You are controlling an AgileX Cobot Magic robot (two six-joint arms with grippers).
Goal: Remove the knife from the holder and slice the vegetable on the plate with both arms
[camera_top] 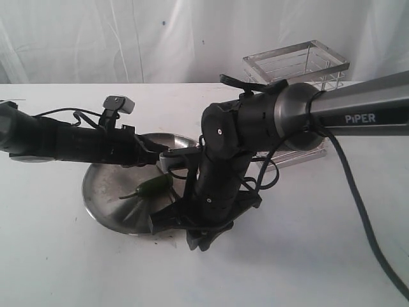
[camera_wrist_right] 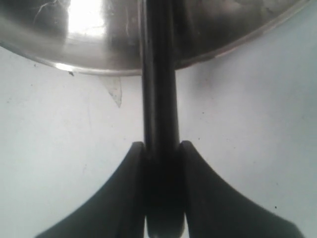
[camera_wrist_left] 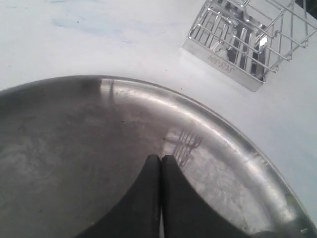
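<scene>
Pinching knife (camera_wrist_right: 159, 99) handle in right fingers (camera_wrist_right: 208, 193), blade reaching in over plate (camera_wrist_right: 44, 52) rim; left fingers (camera_wrist_left: 143, 198) pressed together, empty, hovering over plate; chilli (camera_top: 152, 187) lying between both.

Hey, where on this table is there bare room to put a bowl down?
Bare table fills the foreground below the plate. Another patch lies behind the left arm, toward the curtain. Crowded: over the plate, where it meets the right arm, and between plate and holder.
</scene>
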